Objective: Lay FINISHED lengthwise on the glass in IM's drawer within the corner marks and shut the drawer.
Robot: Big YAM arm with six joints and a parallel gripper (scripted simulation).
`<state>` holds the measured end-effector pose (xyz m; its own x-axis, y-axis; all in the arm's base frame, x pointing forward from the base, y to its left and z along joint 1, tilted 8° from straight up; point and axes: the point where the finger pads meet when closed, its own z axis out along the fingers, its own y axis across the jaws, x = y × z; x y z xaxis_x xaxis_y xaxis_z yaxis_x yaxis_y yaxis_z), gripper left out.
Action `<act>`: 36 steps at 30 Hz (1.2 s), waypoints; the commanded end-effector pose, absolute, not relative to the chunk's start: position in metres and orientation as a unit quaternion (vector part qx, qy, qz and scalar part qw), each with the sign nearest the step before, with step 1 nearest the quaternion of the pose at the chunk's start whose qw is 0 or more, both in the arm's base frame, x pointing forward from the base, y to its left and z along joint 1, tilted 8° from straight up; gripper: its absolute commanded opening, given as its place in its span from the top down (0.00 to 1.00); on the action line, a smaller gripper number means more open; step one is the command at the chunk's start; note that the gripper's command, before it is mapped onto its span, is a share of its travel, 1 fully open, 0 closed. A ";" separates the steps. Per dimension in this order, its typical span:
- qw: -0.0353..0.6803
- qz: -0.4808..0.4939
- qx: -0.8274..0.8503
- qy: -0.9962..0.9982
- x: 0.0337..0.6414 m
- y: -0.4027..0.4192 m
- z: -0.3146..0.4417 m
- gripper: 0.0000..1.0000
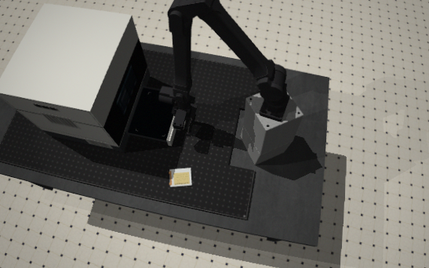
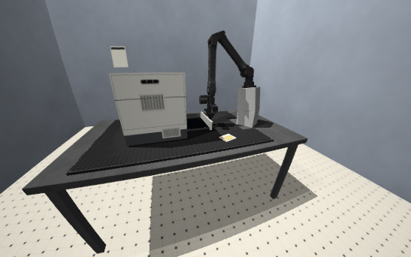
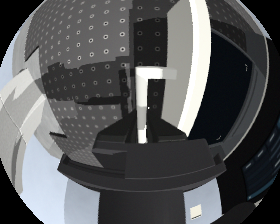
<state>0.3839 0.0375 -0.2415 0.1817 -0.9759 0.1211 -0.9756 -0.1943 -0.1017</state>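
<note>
The gel imager IM [image 1: 66, 55] [image 2: 149, 101] is a pale box at the left of the dark mat. Its drawer [image 1: 150, 114] stands pulled out to the right, and the dark glass inside it is bare. My gripper [image 1: 177, 127] [image 2: 210, 113] [image 3: 145, 106] points down at the outer end of the drawer and is shut on the white handle on the drawer's front panel [image 1: 170, 135] [image 2: 207, 120] [image 3: 193, 63]. The cassette FINISHED [image 1: 181, 177] [image 2: 228, 137], a small white frame with an amber gel, lies flat on the mat in front of the drawer, apart from the gripper.
The arm's grey pedestal [image 1: 270, 133] [image 2: 248, 105] stands on the table to the right of the drawer. The perforated mat [image 1: 93, 168] covers most of the black table [image 2: 164, 170]. A paper sheet [image 2: 119, 56] hangs on the wall behind IM.
</note>
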 end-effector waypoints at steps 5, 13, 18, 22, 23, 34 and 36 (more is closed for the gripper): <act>-0.010 -0.068 -0.769 0.636 0.374 0.034 -0.243 0.69; -0.002 -0.076 -0.769 0.635 0.383 0.037 -0.240 0.69; -0.002 -0.076 -0.769 0.635 0.383 0.037 -0.240 0.69; -0.002 -0.076 -0.769 0.635 0.383 0.037 -0.240 0.69; -0.002 -0.076 -0.769 0.635 0.383 0.037 -0.240 0.69; -0.001 -0.076 -0.770 0.634 0.381 0.043 -0.221 0.69; -0.001 -0.076 -0.770 0.634 0.381 0.044 -0.220 0.69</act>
<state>0.3819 0.0377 -0.2262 0.1820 -0.9759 0.1203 -0.9768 -0.1935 -0.0919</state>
